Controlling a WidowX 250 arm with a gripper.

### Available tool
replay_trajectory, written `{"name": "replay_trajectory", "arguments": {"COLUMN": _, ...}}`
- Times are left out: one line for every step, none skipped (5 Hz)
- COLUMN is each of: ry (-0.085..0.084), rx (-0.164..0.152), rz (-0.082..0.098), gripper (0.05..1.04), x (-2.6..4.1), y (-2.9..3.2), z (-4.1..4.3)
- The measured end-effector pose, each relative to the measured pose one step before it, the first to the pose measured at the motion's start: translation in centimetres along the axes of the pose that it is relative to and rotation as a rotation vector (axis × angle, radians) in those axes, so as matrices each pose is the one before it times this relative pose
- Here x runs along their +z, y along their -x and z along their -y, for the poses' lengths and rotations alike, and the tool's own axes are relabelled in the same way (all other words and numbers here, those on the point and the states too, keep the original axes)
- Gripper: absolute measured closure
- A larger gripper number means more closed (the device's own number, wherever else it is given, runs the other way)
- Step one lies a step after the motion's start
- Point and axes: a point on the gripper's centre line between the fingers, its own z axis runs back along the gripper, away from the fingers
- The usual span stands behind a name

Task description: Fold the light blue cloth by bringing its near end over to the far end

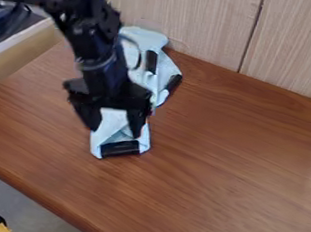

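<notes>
Looks like a lab or an office to me, can't say which; black robot arm [100, 39] over a brown wooden tabletop [235, 158]; pale wood-grain panels [185, 17] behind; grey floor [18, 196] below.

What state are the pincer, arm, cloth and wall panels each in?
Pincer: open, pointing down over the cloth's near end; whether it touches can't be told.
Arm: extended down from the upper left.
Cloth: rumpled, unevenly spread, partly hidden behind the pincer.
Wall panels: upright, with a dark seam showing.
</notes>
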Motion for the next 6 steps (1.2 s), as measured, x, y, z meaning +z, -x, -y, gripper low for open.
{"name": "replay_trajectory", "arguments": {"ry": -0.0204, "rx": 0.0855, "rz": -0.0125, "gripper": 0.083, "x": -1.676, "y": 1.261, "z": -1.870}}
{"name": "replay_trajectory", "arguments": {"ry": -0.0384, "rx": 0.0162, "rz": -0.0347, "gripper": 0.118, "x": -1.795, "y": 0.237, "z": -0.656}}
{"name": "replay_trajectory", "arguments": {"ry": -0.1020, "rx": -0.0418, "rz": 0.0071, "gripper": 0.375, "x": -0.421, "y": -0.728, "z": 0.617}}
{"name": "replay_trajectory", "arguments": {"ry": -0.0229, "rx": -0.0040, "rz": 0.0069, "gripper": 0.630, "x": 0.026, "y": -0.033, "z": 0.022}}
{"name": "replay_trajectory", "arguments": {"ry": 0.0064, "rx": -0.0137, "rz": 0.0079, "gripper": 0.758, "x": 0.094, "y": 0.041, "z": 0.495}}
{"name": "replay_trajectory", "arguments": {"ry": 0.0313, "rx": -0.0175, "rz": 0.0048, "gripper": 0.822, "x": 0.374, "y": 0.531, "z": 0.862}}
